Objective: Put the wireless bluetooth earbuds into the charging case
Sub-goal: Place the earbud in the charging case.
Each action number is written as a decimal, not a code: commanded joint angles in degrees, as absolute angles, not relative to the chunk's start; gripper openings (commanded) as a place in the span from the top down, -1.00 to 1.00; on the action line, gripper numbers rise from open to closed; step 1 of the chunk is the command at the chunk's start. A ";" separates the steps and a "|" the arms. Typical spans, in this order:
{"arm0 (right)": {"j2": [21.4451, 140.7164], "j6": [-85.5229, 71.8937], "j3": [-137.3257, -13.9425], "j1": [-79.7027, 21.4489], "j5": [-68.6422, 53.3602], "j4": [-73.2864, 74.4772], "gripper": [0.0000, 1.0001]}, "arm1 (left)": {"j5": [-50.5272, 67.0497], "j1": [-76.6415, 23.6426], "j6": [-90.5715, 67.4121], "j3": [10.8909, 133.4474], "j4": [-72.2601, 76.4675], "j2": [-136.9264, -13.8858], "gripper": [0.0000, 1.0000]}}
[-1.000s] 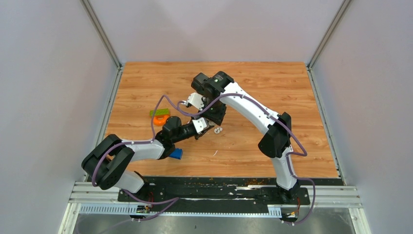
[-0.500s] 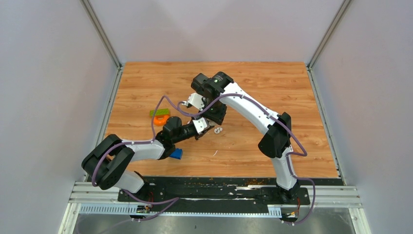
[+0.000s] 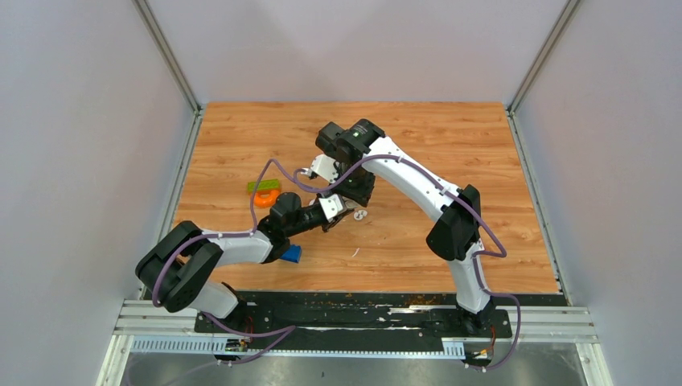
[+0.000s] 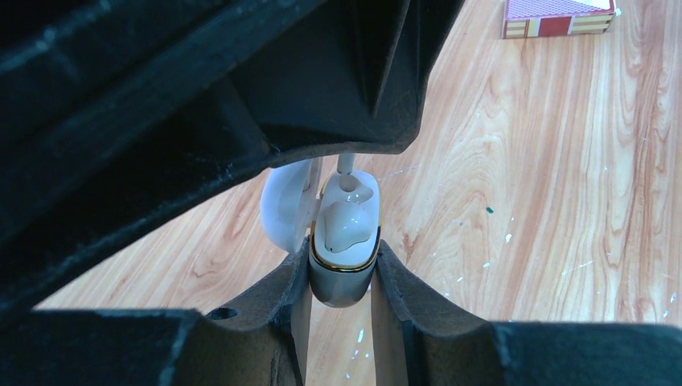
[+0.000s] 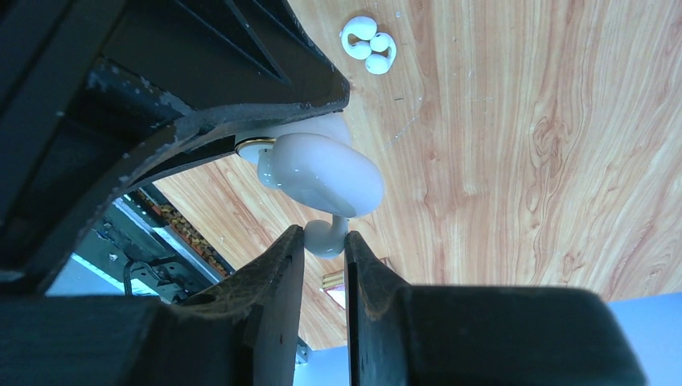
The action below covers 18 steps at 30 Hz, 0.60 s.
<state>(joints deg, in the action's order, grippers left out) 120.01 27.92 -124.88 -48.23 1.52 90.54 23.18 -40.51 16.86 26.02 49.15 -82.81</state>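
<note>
My left gripper is shut on the white, gold-rimmed charging case, holding it above the table with its lid swung open to the left. One white earbud sits in the case. My right gripper is shut on a second earbud, whose stem points into the far end of the case. Both grippers meet at mid-table. More small white earbuds lie together on the wood beside them.
A green block and an orange ring lie left of the arms. A blue brick sits under the left forearm. A red patterned box lies on the table. White specks dot the wood.
</note>
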 commanded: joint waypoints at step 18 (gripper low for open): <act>121.32 26.42 -122.73 -48.60 1.97 89.18 0.63 | 22.56 -41.84 13.82 29.43 55.43 -83.91 0.84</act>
<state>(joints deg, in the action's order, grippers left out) 120.75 26.63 -124.57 -47.86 -0.27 90.39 22.35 -40.91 14.13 26.61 49.56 -84.33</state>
